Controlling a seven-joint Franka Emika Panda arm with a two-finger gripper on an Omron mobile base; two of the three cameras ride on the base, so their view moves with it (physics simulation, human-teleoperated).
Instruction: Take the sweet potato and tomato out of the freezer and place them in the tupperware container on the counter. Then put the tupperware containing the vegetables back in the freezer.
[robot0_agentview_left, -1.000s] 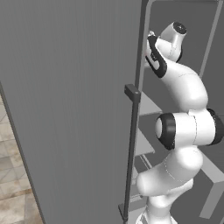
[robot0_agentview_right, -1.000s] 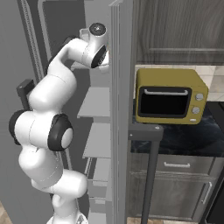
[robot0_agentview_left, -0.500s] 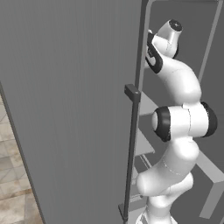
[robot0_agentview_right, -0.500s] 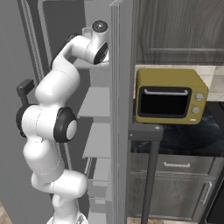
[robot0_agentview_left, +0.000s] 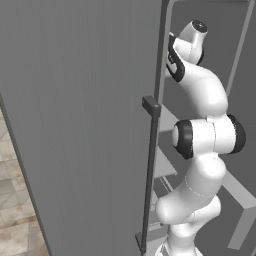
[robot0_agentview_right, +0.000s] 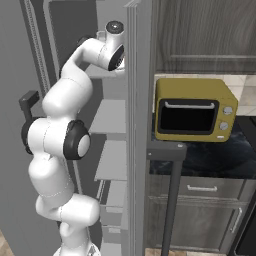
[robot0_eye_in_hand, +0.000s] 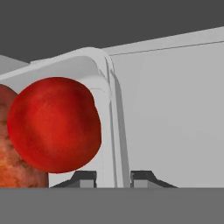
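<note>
In the hand view the round red tomato (robot0_eye_in_hand: 54, 124) lies inside the white tupperware container (robot0_eye_in_hand: 83, 61), with the orange-red sweet potato (robot0_eye_in_hand: 11, 168) beside it at the left edge. The container's rounded wall runs down between my fingertips. My gripper (robot0_eye_in_hand: 113, 178) is shut on that wall. The pale grey inside of the freezer (robot0_eye_in_hand: 175, 109) lies behind the container. In both base views my arm reaches up into the upper part of the freezer (robot0_agentview_right: 112, 117), and the door edges hide the hand.
The freezer's open left door (robot0_agentview_left: 75, 125) with its dark bar handle (robot0_agentview_left: 150, 170) stands close on the arm's left. The right door (robot0_agentview_right: 140, 125) and its handle (robot0_agentview_right: 172, 200) stand on the other side. A mustard-yellow microwave (robot0_agentview_right: 192, 110) sits on the black counter (robot0_agentview_right: 210, 157).
The arm has stretched a little higher and deeper into the freezer. The gripper has stayed shut.
</note>
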